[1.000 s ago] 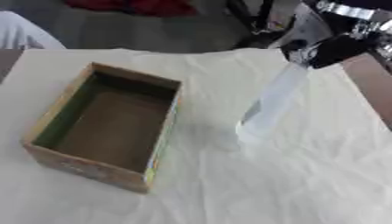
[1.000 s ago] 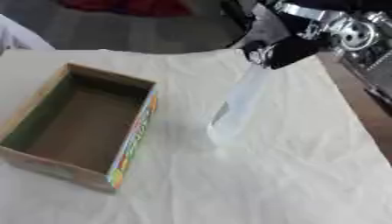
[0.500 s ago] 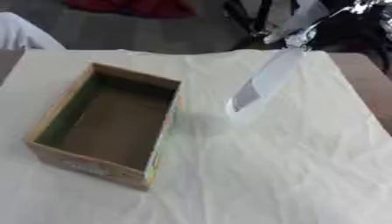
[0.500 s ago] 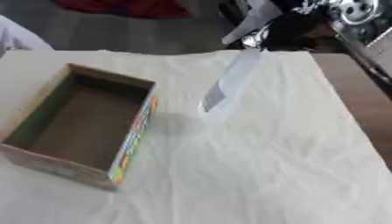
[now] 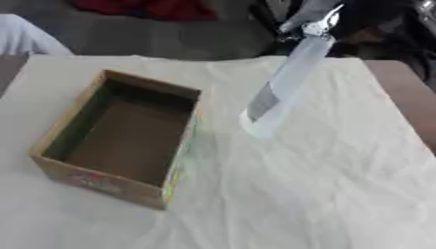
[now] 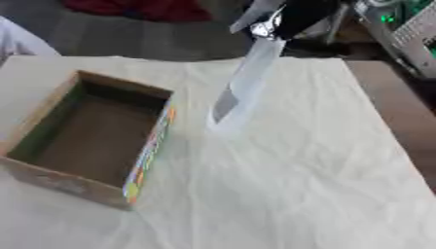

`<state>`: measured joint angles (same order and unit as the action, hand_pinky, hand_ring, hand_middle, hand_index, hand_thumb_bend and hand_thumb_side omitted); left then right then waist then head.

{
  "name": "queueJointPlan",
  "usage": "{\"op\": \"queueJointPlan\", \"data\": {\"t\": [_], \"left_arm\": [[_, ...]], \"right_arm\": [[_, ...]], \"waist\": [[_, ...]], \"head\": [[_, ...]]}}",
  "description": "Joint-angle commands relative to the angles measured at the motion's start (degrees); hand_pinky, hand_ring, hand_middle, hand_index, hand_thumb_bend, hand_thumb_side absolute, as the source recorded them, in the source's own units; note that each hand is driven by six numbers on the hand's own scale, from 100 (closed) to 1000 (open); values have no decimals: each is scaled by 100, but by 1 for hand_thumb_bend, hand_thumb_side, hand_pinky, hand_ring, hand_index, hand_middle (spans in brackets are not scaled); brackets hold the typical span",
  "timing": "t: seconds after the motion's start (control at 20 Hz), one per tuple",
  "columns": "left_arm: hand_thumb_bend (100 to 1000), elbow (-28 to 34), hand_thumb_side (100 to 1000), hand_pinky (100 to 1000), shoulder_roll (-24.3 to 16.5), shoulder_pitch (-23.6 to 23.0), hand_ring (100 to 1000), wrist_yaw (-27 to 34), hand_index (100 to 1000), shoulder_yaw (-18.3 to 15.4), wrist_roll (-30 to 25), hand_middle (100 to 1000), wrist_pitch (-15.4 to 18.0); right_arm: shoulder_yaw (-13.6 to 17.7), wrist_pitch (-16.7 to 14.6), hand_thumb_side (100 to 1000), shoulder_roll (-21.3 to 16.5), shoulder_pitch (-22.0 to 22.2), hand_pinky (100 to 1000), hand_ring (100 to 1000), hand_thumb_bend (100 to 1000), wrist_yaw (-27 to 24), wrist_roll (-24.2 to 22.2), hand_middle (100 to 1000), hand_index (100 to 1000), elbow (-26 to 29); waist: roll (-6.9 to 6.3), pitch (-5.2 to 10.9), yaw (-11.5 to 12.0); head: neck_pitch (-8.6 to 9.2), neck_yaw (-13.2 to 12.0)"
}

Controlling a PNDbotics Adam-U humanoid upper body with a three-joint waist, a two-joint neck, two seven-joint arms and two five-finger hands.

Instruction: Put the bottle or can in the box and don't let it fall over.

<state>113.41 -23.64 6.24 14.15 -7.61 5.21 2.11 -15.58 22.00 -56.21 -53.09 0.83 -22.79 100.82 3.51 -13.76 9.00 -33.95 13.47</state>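
1. The clear bottle (image 5: 285,85) was up in the air in the upper middle of the frame, tilted with its top leaning up-right and its base low-left, just right of the box (image 5: 119,136).
2. The right hand (image 6: 281,17) came in from the top edge and held the bottle at its top end. It was too blurry to see how the fingers wrapped it, so I couldn't tell the exact grip.
3. The box sat left of centre, open on top and empty inside, with its near corner close to the bottom of the frame.
4. Loads of open room lay to the right and bottom right, all of it just white cloth (image 5: 323,194).
5. Materials: brown cardboard box with a colourful printed outer side, see-through plastic bottle with a grey label, and wrinkly fabric over the table.
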Motion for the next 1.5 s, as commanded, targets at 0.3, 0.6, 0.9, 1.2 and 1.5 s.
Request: {"op": "queueJointPlan", "data": {"t": [0.3,0.6,0.9,1.2,1.5], "left_arm": [[100,118,750,835,-135,35,559,16,703,-74,31,647,-4],[100,118,750,834,-137,46,557,2,700,-76,37,642,-15],[100,118,748,835,-134,122,559,46,700,-62,34,642,-7],[100,118,746,836,-124,232,559,106,700,-36,5,642,-17],[100,118,743,837,-105,405,562,212,700,50,-58,644,-75]], "right_arm": [[67,258,206,55,-279,100,100,265,50,549,100,123,212],[-27,412,219,213,-448,100,100,295,102,831,100,107,438],[-132,416,221,454,-687,100,100,311,404,660,100,100,374],[-216,445,218,705,-890,100,100,308,649,572,100,100,171],[-330,463,221,944,-1067,100,100,315,853,508,100,102,73]], "waist": [[-1,134,45],[2,130,101],[25,135,214],[72,131,371],[111,168,640]], "head": [[56,160],[84,289],[81,354],[-3,407],[-125,570]]}}
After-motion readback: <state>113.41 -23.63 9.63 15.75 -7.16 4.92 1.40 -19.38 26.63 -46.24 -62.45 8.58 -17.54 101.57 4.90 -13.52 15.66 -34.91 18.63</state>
